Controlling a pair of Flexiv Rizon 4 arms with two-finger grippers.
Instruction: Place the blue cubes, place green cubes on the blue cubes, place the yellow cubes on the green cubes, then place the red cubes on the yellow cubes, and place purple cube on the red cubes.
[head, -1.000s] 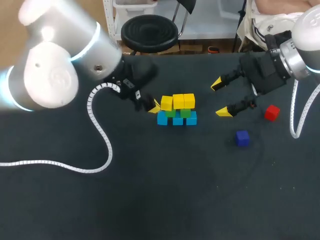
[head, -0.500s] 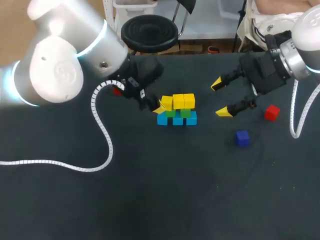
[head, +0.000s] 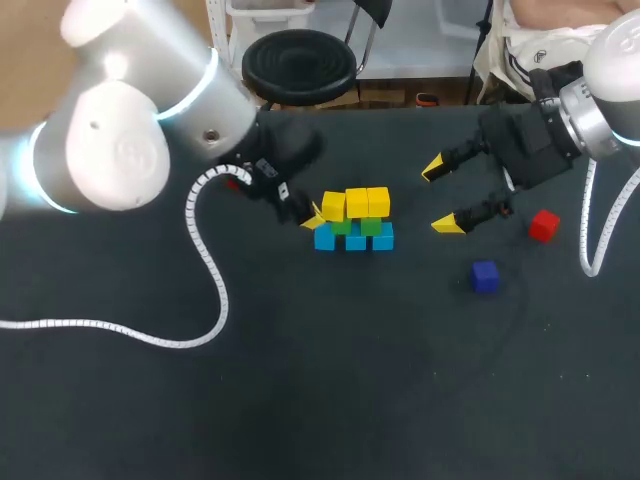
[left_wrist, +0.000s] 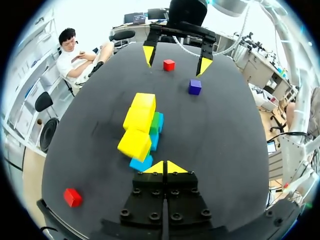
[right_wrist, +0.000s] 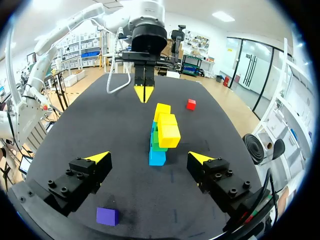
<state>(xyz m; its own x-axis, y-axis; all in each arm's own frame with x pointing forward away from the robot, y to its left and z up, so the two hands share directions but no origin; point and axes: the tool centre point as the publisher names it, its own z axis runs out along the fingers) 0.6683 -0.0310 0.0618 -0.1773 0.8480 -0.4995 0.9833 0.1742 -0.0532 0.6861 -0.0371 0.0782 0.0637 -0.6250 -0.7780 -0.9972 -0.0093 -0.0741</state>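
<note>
Just ahead of the left hand (left_wrist: 164, 167), the cube stack (left_wrist: 141, 131).

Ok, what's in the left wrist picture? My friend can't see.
Yellow cubes stacked on green cubes on blue cubes stand just ahead of the shut left claw. Farther off are a red cube, a purple cube and the open right claw; another red cube lies beside the left claw.

No text, label, brand, number or sign can be read in any view.
</note>
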